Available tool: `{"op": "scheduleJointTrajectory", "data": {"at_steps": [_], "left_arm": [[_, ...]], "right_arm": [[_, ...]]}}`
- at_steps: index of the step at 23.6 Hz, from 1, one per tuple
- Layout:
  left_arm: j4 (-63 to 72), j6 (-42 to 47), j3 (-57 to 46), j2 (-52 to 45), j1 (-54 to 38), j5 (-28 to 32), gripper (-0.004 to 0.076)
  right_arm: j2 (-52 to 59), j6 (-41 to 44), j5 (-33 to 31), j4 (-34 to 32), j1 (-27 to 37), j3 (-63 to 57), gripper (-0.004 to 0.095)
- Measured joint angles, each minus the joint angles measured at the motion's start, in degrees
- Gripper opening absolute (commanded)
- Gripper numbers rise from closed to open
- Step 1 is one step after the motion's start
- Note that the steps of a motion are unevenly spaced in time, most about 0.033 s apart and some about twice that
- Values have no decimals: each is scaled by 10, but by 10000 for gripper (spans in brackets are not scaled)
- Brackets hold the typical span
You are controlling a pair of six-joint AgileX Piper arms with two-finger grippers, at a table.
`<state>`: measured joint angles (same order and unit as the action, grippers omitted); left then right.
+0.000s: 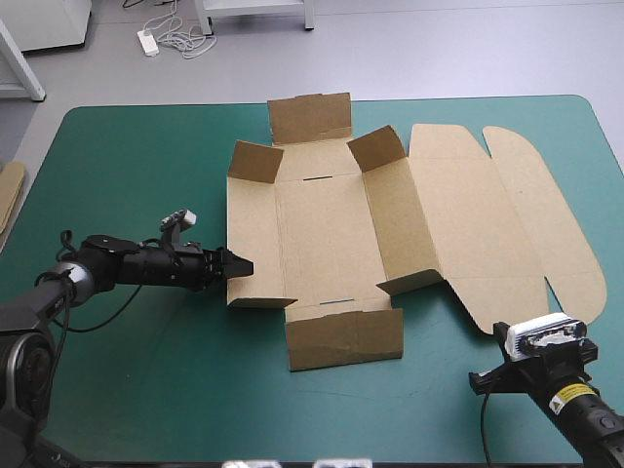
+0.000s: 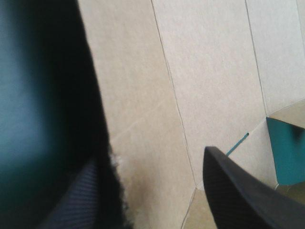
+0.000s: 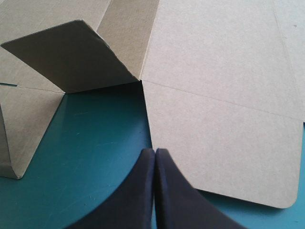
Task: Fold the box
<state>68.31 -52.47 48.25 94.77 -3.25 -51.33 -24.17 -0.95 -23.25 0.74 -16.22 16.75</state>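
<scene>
Straddling the box (image 1: pixel 322 229) wall, the left jaws stand parted.

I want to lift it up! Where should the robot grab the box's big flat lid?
Probably the near edge of the lid. It lies flat on the teal-green cover, so only its thin edge offers a hold. The right gripper, shut, points at that edge, so it could open and slide in low from the table's near side.
</scene>
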Motion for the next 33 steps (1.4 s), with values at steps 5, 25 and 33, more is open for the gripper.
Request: {"op": "scheduleJointTrajectory", "data": {"at_steps": [5, 25, 33], "left_arm": [[30, -16, 0, 9, 39, 19, 396], [-72, 66, 77, -17, 52, 20, -9], [-413, 265, 249, -66, 127, -67, -9]], "right_arm": [[0, 0, 1, 0, 0, 0, -19], [0, 2, 2, 22, 0, 0, -19], [0, 2, -24, 20, 0, 18, -15]]}}
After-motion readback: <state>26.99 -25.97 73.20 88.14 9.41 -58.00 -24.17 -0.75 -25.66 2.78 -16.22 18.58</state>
